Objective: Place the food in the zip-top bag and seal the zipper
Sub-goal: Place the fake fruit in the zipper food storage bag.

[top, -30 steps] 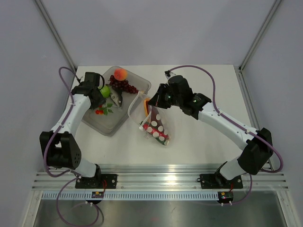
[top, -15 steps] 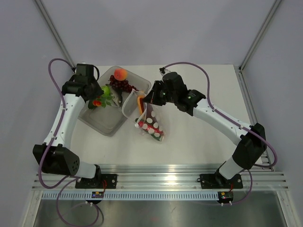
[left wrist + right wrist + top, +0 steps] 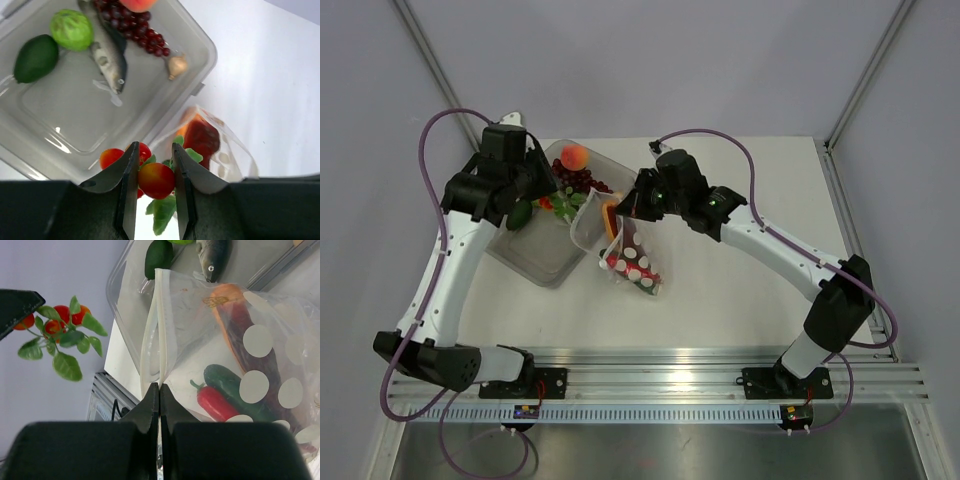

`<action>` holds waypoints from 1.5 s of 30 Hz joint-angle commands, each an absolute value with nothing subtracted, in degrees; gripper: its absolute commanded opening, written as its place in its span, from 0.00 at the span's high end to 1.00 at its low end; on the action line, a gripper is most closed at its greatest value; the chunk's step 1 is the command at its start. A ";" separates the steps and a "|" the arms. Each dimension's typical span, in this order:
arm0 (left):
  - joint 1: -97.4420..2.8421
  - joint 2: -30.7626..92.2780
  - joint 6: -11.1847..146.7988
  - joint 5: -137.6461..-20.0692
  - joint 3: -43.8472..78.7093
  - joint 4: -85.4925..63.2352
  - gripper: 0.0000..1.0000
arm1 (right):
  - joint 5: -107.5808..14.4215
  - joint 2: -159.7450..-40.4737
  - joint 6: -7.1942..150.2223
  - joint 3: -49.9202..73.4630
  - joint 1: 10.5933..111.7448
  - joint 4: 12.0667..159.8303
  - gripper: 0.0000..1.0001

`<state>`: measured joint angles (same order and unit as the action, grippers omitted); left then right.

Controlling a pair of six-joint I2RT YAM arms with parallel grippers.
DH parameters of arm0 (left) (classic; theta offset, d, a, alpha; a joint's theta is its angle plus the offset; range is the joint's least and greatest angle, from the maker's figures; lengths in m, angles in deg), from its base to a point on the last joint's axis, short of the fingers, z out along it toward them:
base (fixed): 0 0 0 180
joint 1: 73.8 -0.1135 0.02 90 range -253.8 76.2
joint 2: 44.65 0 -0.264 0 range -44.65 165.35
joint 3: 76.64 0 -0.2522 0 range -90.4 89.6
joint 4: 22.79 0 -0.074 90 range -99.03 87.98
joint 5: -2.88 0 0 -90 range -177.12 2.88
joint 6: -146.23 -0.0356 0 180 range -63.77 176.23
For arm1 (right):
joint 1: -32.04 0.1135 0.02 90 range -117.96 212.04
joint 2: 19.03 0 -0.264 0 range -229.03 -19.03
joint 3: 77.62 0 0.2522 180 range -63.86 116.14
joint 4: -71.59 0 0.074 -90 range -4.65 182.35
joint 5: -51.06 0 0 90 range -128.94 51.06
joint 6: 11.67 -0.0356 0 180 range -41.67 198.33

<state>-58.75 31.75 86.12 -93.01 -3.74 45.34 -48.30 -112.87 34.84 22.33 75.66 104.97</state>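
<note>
Where the table (image 3: 740,300) runs bare to the right of the tray (image 3: 545,255), there is wide open room, while on the tray's left and far sides the table edge comes close. The bag (image 3: 632,268) lies just right of the tray, its mouth lifted over the tray's right rim. The right gripper (image 3: 159,387) is pinched tight on that mouth edge, the zipper (image 3: 159,330) rising from between its fingers, and the mouth gapes toward the tray. The left gripper (image 3: 154,150) hangs over the middle of the tray, clamped on a tomato sprig (image 3: 156,180) with one tomato squeezed between the fingers and the leaves hanging free. From above, the left wrist covers those fingers, and only the red fruit and leaves show beside it. In the left wrist view the peach (image 3: 137,4) is cut off at the top and the fingers hide much of the bag. The right wrist view cuts off the bag's bottom. Inside the bag lie an orange-red wedge (image 3: 227,310), a chili (image 3: 215,402) and a cucumber (image 3: 227,382), partly veiled by the white spots. The tray holds an avocado (image 3: 36,57), a small green cabbage, a fish (image 3: 107,55), grapes (image 3: 135,35), the peach and a small beige bulb (image 3: 176,65) near its right rim.
</note>
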 commanded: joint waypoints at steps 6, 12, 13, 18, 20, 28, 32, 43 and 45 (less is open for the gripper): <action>-51.74 32.52 89.97 -85.71 1.35 38.44 1.00 | -50.72 -112.11 33.68 24.91 76.25 101.26 1.00; -50.34 35.41 91.64 -80.97 4.87 34.22 1.00 | -50.89 -110.35 33.33 23.33 76.34 100.65 1.00; -49.46 35.77 91.82 -80.44 5.05 33.87 1.00 | -50.89 -109.91 33.33 23.15 76.34 100.47 1.00; -46.73 38.14 89.55 -77.54 4.97 35.08 0.36 | -51.15 -109.91 33.07 23.06 76.25 100.12 1.00; -46.64 37.88 88.66 -79.11 4.52 36.41 0.29 | -51.33 -109.64 33.07 22.80 76.34 100.12 1.00; -46.99 34.28 84.53 -84.04 -1.80 41.24 0.40 | -50.72 -108.94 33.24 21.92 76.34 99.86 1.00; -49.45 33.23 83.91 -85.27 -1.02 42.39 0.48 | -49.93 -108.06 33.50 21.04 76.25 100.12 1.00; -61.57 34.79 81.54 -85.18 -1.62 43.18 0.38 | -45.09 -101.13 34.38 15.07 76.34 102.40 1.00; -62.98 36.55 80.67 -88.42 -3.38 44.23 0.21 | -44.04 -99.81 34.82 14.27 76.34 102.93 1.00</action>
<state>-60.96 34.09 82.77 -84.40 0.30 43.27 -46.86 -103.93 34.06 14.72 75.66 104.55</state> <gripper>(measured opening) 0.736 0.010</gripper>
